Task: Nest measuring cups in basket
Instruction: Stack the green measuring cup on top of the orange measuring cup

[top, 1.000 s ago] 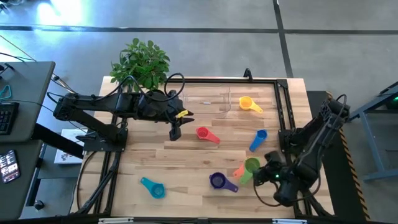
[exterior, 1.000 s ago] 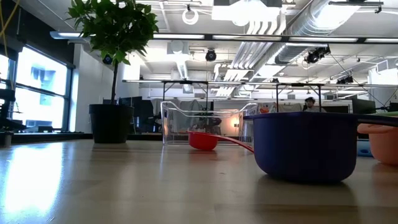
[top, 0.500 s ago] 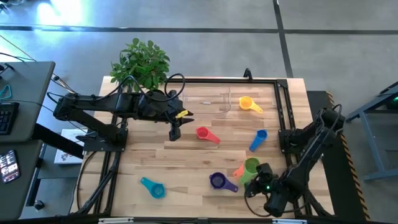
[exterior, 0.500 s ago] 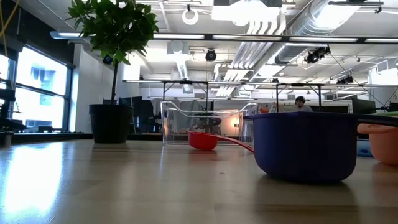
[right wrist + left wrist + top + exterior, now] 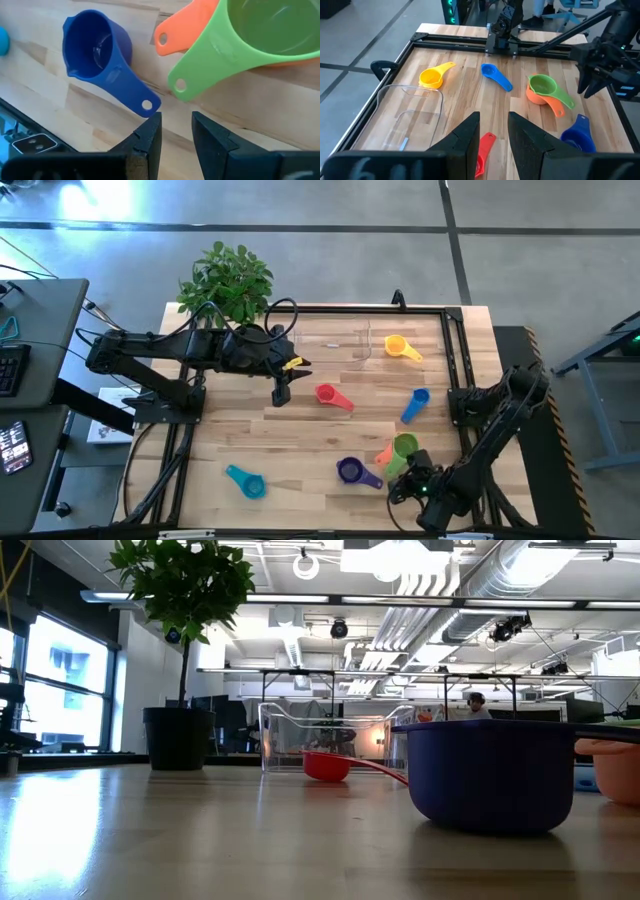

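Over the table's near right corner, the right end effector [image 5: 400, 488] has dropped back toward the handles of the purple cup [image 5: 349, 470] and green cup [image 5: 404, 445].

High view: the right arm has swung lower across the last second, so I judge a pick is being lined up; the basket [image 5: 336, 343] holds no cups, and the left end effector [image 5: 282, 392] hovers unchanged near the red cup [image 5: 325, 393]. Low view: pale wooden table [image 5: 200, 840], potted plant [image 5: 181, 650], open workshop behind. Left wrist view: its fingers [image 5: 465, 134] stand apart, empty. Right wrist view: fingers [image 5: 150, 131] apart, just short of the purple cup's handle.
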